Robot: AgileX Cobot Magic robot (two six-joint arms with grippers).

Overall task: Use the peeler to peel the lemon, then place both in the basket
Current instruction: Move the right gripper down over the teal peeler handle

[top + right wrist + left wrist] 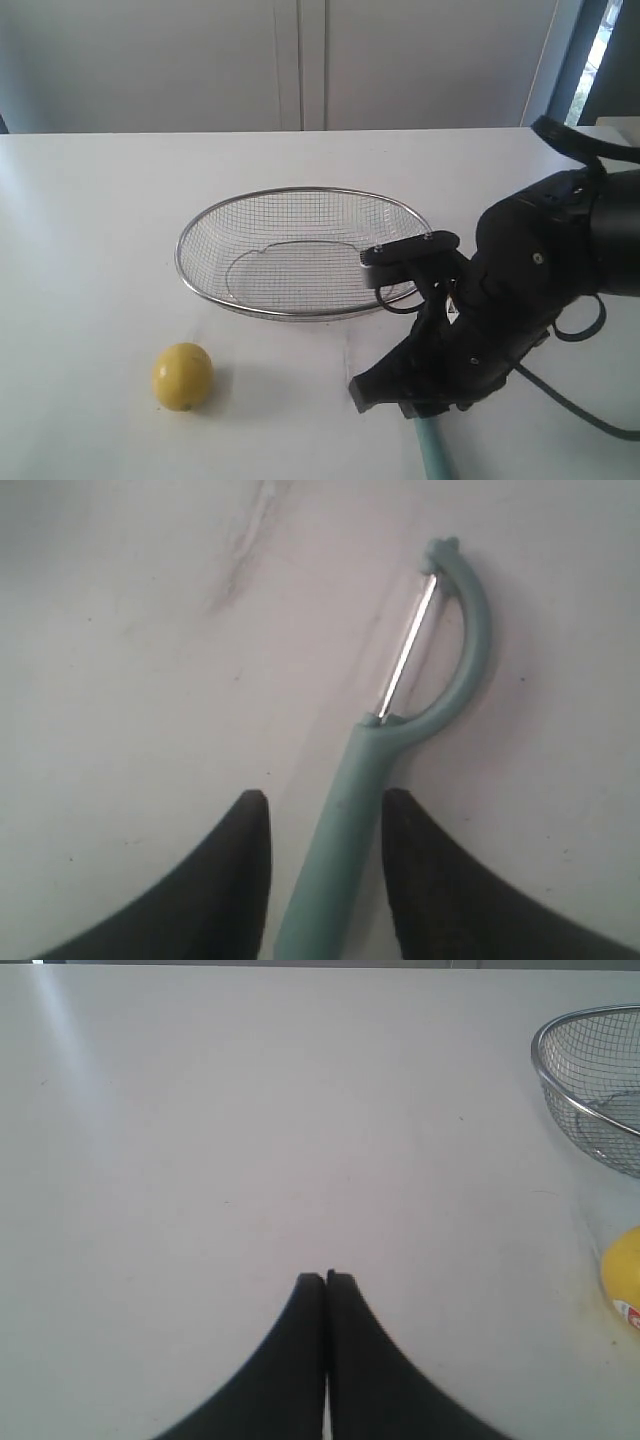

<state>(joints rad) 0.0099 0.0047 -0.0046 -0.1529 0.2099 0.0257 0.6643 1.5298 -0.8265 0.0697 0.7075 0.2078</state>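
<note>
Barely begun: the lemon (182,376) sits unpeeled on the table (90,250) near the empty basket (300,189). The right gripper (325,795) straddles the peeler (362,780) handle, fingers apart — the left gripper (326,1278) is closed on nothing.

Bright, even light washed the white table (90,230) almost to blankness. The lemon (182,376) threw only a soft, faint shadow. Ahead of the right claw (325,802), the blade of the peeler (345,830) flared white, and that view was soft and hazy. The left claw (326,1278) showed as featureless black, with a pale streak of glare far beyond it.
</note>
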